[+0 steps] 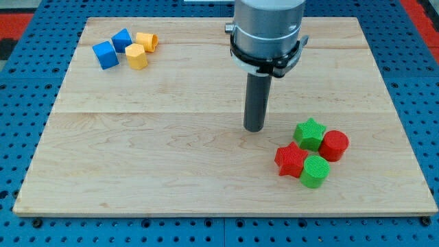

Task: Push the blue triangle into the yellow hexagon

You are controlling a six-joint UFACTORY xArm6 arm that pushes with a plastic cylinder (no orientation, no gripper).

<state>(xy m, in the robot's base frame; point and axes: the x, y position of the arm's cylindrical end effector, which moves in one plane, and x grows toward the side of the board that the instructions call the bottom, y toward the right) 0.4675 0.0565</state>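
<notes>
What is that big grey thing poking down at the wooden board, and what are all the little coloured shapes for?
That grey thing is the end of a robot arm. It has no hand, just a dark rod, and my tip slides over the wooden board to push blocks. Nothing is held. There is one picture, looking down at the board from in front.

At the view's top left sit two blue blocks, the blue triangle and a blue cube, with the yellow hexagon and another yellow block. At the lower right huddle a green star, a red cylinder, a red star and a green cylinder. My tip stands just left of that group, touching nothing.
</notes>
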